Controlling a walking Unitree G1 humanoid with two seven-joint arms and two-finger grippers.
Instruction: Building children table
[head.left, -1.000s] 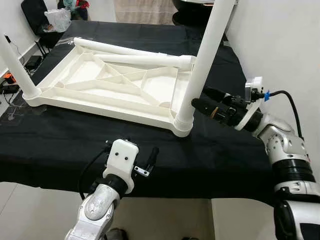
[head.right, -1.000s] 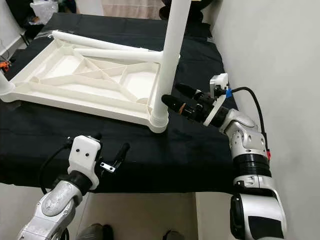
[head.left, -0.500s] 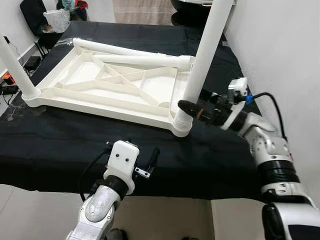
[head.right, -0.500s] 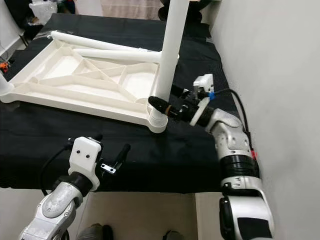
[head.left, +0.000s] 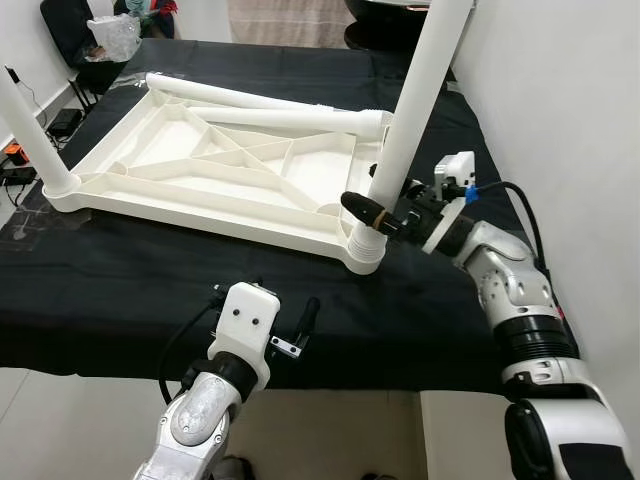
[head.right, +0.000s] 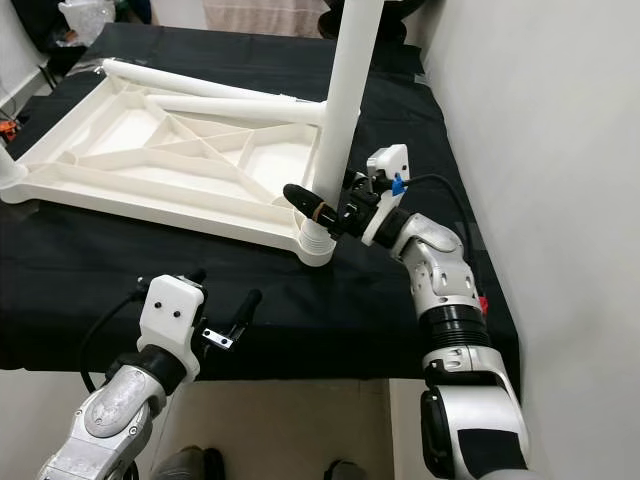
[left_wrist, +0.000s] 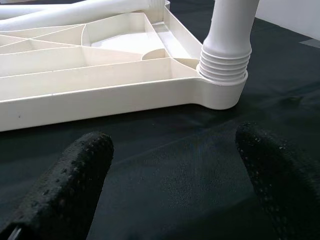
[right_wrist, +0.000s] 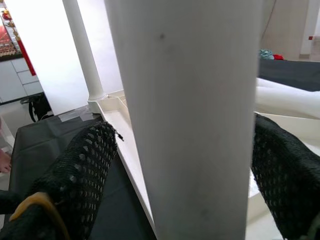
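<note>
Straddling the near upright leg (head.left: 405, 135) low down, the right gripper (head.left: 378, 212) has its fingers spread either side of the tube, not yet closed on it; squeezing squarely above the threaded collar (left_wrist: 223, 65) should best seat it. The left gripper (left_wrist: 175, 170) hovers open over the black cloth (head.left: 130, 300). Counted: one upturned tabletop (head.left: 220, 170), two legs standing, two lying loose (head.left: 260, 100).

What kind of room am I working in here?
Probably a spare room in a home used as a workspace: a table under a black cloth against a plain white wall, cables on the tiled floor, and a bag-laden chair behind.
</note>
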